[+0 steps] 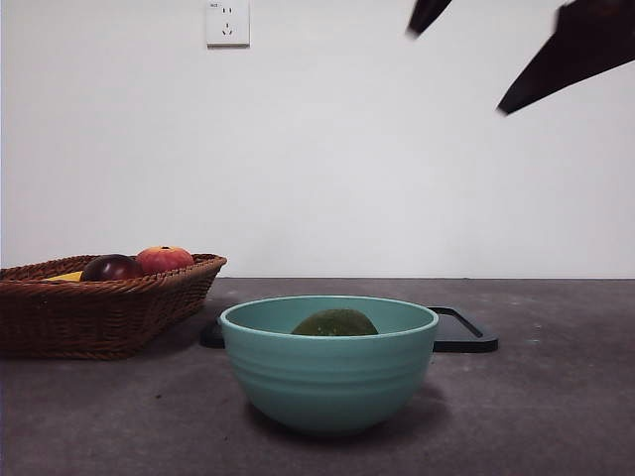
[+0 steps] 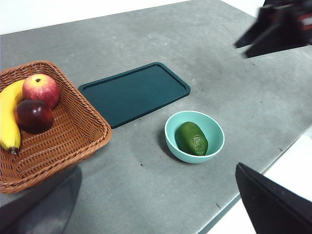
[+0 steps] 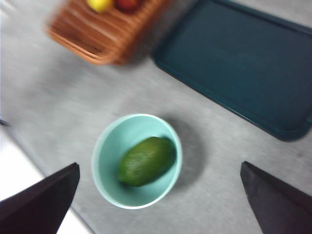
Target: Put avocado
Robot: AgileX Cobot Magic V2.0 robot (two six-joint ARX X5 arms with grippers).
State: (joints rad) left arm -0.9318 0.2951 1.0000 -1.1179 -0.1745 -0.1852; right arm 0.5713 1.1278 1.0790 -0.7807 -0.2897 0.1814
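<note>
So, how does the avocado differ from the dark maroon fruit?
The avocado is dull green and oval; the maroon fruit is glossy, dark red and rounder. The avocado lies alone in the teal bowl; the maroon fruit sits in the wicker basket, beside a banana and a red-orange fruit. Both are untouched by any gripper.

Dull, finely pebbled avocado (image 3: 146, 161) skin; smooth glazed teal bowl (image 3: 105, 146); woven wicker basket (image 2: 73, 136); matt grey table (image 2: 219, 78).
</note>
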